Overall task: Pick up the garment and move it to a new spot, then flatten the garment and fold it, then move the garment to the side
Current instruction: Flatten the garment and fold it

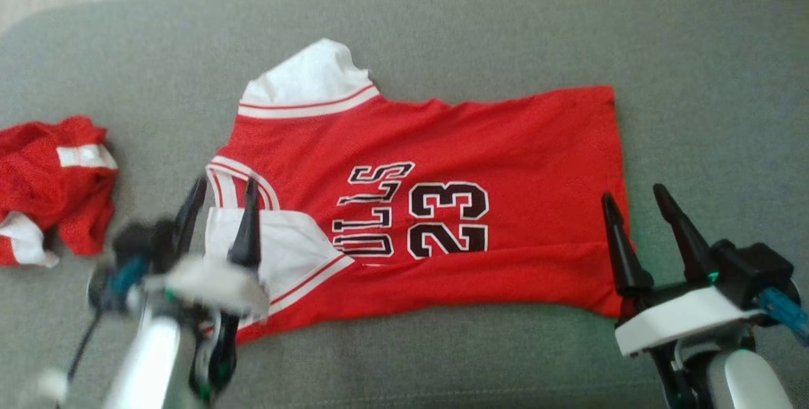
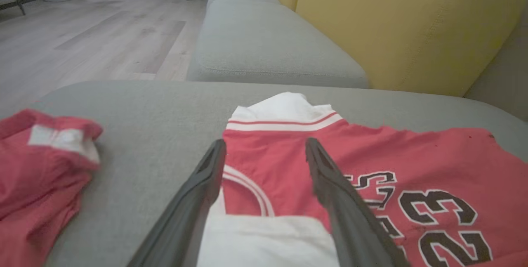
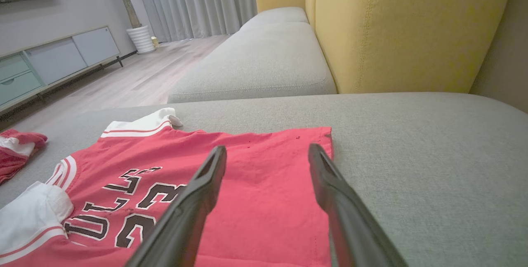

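Both sets of jaws stood spread and empty: the left gripper [image 1: 226, 183] above the near white sleeve [image 1: 291, 244], the right gripper [image 1: 633, 194] by the hem. The red jersey [image 1: 442, 143] lay nearly flat on the grey sofa cushion [image 1: 442, 36] (a second red garment [image 1: 57, 194] sat crumpled well to its left). Light, limp mesh, I reckoned, apt to sag and slide; pinching the near shoulder and hem corner looked safest.

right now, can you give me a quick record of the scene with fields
garment: red jersey, spread number-up on the grey cushion
near sleeve: white, turned in over the lettering
left hand: open, over the neckline
right hand: open, by the near corner of the hem
other: crumpled red garment at the cushion's left
fold: near side turned in, far side not yet
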You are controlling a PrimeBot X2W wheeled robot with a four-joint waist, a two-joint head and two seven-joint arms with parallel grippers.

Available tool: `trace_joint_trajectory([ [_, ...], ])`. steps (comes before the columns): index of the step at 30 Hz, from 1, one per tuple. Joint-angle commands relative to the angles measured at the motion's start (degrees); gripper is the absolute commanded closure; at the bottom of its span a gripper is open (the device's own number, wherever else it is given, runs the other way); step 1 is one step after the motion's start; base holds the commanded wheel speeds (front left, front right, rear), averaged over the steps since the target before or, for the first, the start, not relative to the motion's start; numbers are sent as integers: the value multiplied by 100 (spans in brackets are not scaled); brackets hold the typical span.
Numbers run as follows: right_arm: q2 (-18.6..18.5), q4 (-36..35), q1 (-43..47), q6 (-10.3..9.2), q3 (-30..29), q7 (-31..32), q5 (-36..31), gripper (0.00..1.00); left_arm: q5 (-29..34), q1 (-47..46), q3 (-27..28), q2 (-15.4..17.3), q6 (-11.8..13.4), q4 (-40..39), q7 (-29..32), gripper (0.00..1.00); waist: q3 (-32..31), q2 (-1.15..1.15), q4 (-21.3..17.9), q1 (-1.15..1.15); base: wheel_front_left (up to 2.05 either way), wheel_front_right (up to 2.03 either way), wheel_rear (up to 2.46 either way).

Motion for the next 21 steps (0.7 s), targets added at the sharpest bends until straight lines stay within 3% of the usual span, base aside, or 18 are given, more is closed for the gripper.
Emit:
trace_joint_trajectory([
  [1, -25, -237, -311, 43, 109, -7, 32, 0, -22, -649, 153, 75, -73, -101, 23, 0, 277, 0, 9, 0, 0, 0, 0],
  [11, -16, -216, -859, 43, 260, -76, 65, 0, -146, -3396, -22, -171, -685, 2014, 102, 0, 1203, 0, -237, 0, 0, 0, 0],
  [21, 18, 15, -1245, 43, 513, -232, 149, 0, -232, -5147, -122, -285, -967, 4643, 60, 0, 1758, 0, -680, 0, 0, 0, 0],
])
